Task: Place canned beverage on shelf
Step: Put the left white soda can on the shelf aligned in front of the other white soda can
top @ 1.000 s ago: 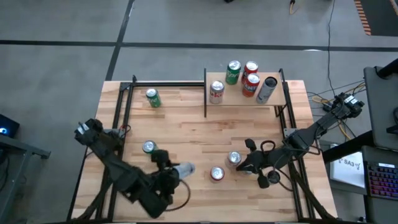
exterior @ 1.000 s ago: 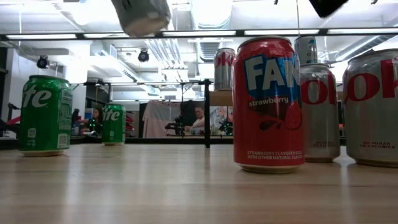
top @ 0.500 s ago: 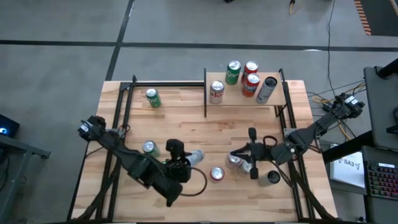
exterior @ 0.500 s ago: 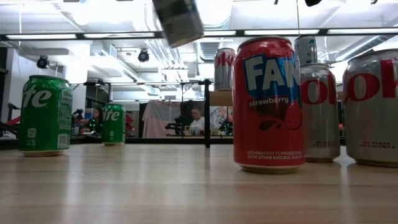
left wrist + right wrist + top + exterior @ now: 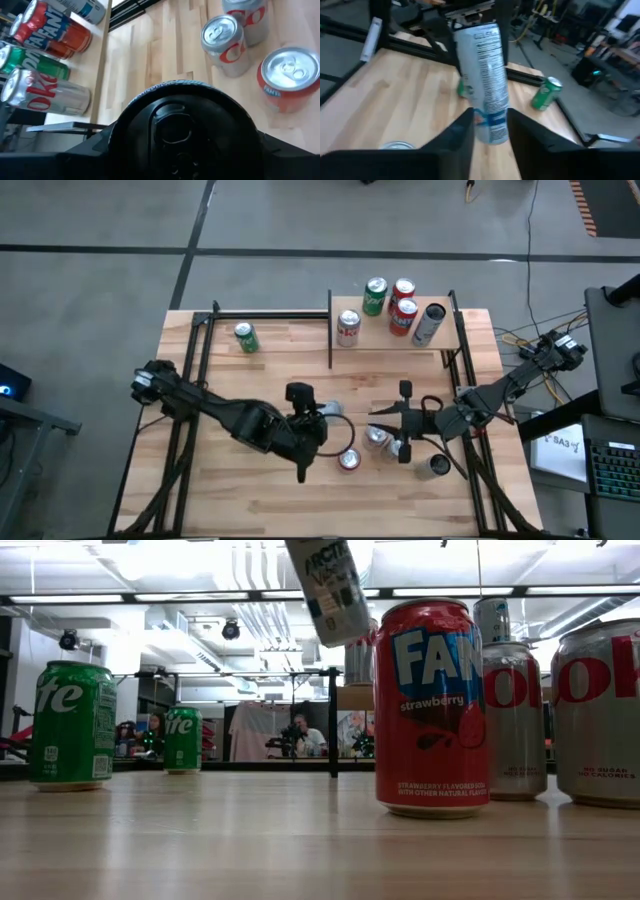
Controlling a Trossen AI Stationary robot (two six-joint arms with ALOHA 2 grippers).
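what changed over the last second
The left gripper carried its white can from the table's front toward the middle, nearer the shelf. The right gripper swung inward over a silver can, jaws parting. The shelf's five cans and the table's other cans stayed put.

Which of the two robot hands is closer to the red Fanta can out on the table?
Right. The right gripper hangs slightly nearer the red Fanta can; the left gripper sits a little farther off.

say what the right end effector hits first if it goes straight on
Probably the slim white can held aloft in the left end effector, dead ahead of the right end effector; depth is unclear.
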